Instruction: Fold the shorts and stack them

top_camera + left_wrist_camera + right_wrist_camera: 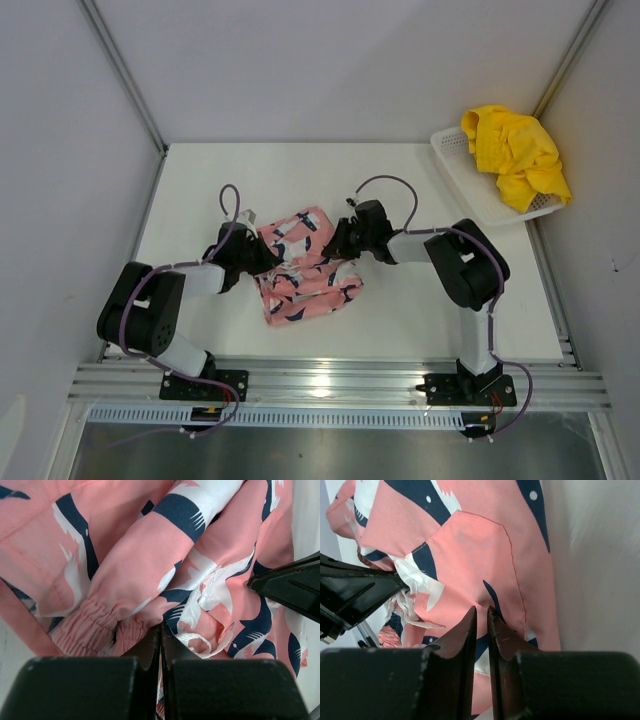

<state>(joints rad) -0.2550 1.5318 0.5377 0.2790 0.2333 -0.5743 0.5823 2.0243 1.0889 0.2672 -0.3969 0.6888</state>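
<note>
Pink shorts (303,268) are lying rumpled on the table (420,300) between the arms, the left gripper (257,255) pinching their left edge with jaws shut tight, the right gripper (336,240) resting at their right edge, jaws barely parted and gripping nothing, while yellow shorts (512,150) are sitting heaped in the basket (458,178).

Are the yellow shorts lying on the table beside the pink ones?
No, the yellow shorts are heaped in the white basket at the far right, well apart from the pink shorts.
</note>
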